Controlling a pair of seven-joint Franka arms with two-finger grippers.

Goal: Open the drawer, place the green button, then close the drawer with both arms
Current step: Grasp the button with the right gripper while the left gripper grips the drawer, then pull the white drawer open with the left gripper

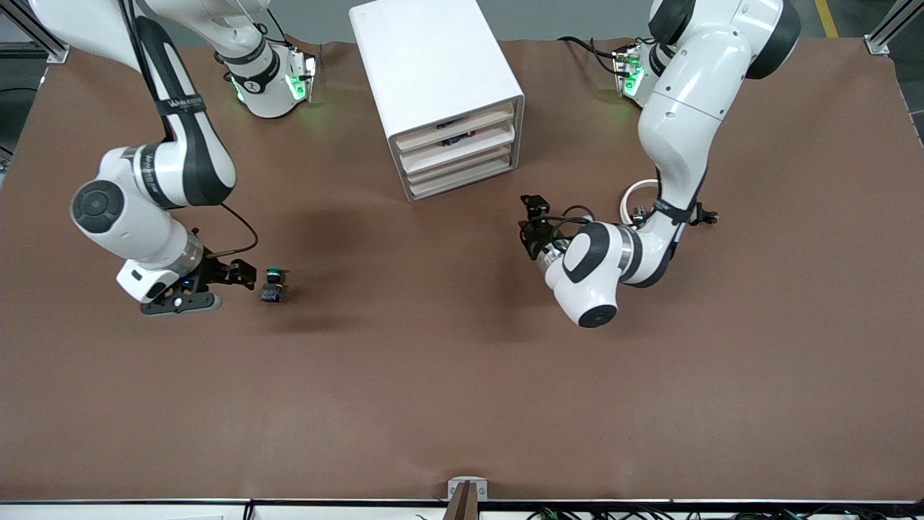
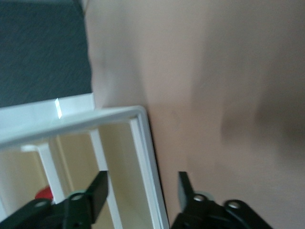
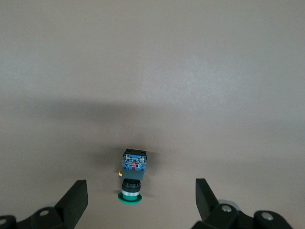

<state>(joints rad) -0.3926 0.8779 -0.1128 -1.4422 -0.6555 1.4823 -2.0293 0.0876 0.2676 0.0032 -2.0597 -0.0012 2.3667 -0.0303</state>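
The button (image 1: 273, 284), with a green cap and a dark body, lies on its side on the brown mat toward the right arm's end of the table. My right gripper (image 1: 229, 287) is open and raised beside it. In the right wrist view the button (image 3: 133, 177) lies just ahead of the open gripper (image 3: 140, 198), untouched. The white cabinet (image 1: 433, 65) holds four cream drawers (image 1: 458, 155), all pushed in. My left gripper (image 1: 529, 222) is open and empty in front of the drawers, apart from them. In the left wrist view the gripper (image 2: 143, 191) faces the cabinet's corner (image 2: 136, 112).
A white ring (image 1: 638, 196) and a small black part (image 1: 707, 215) lie by the left arm. Dark and red parts (image 1: 455, 128) show in the gaps above and below the top drawer. The brown mat (image 1: 462, 375) covers the table.
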